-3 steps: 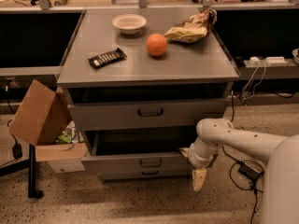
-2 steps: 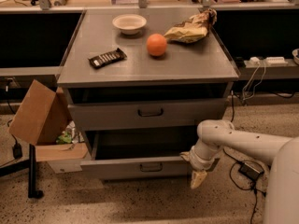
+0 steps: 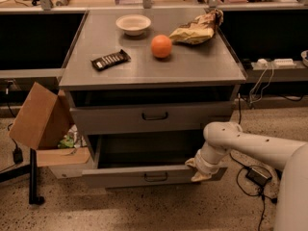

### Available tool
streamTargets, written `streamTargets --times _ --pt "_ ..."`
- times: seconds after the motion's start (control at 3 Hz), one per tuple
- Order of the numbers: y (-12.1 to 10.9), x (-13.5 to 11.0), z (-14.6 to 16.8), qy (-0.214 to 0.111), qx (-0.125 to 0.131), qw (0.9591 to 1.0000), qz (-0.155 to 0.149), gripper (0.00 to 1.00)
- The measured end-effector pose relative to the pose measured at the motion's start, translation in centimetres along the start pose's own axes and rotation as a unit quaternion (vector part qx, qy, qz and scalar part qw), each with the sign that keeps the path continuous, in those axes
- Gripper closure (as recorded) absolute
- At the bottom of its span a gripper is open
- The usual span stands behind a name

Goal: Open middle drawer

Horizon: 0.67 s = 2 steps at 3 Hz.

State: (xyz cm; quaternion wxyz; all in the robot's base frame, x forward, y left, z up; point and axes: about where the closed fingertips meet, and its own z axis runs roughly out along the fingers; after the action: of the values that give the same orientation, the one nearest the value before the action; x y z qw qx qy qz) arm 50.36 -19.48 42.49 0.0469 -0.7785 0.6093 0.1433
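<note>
The middle drawer (image 3: 120, 176) is the lower grey drawer with a small dark pull handle (image 3: 156, 177). It stands pulled well out of the cabinet, and its dark inside shows above the front. My gripper (image 3: 198, 171) is at the right end of that drawer's front, against its top edge. The white arm reaches in from the lower right. The upper drawer (image 3: 115, 117) with its own handle sits slightly out. Any drawer below the middle one is hidden by it.
On the cabinet top (image 3: 192, 69) lie a white bowl (image 3: 133, 24), an orange (image 3: 161, 46), a crumpled brown bag (image 3: 197, 29) and a dark snack bar (image 3: 110, 59). A cardboard box (image 3: 41, 117) leans at the left. Cables and a power strip (image 3: 276, 62) are at the right.
The middle drawer has slid further out towards the camera. My gripper has shifted a little with its right end. Nothing on the cabinet top has moved.
</note>
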Motion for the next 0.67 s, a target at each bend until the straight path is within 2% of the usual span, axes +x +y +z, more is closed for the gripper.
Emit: streamTargets --times 0.33,0.67 --pt "-0.06 -0.13 -0.45 0.000 0.000 1.0000 0.000 1.00" --pt "0.47 -0.33 -0.56 -0.002 -0.004 1.0000 -0.003 1.00"
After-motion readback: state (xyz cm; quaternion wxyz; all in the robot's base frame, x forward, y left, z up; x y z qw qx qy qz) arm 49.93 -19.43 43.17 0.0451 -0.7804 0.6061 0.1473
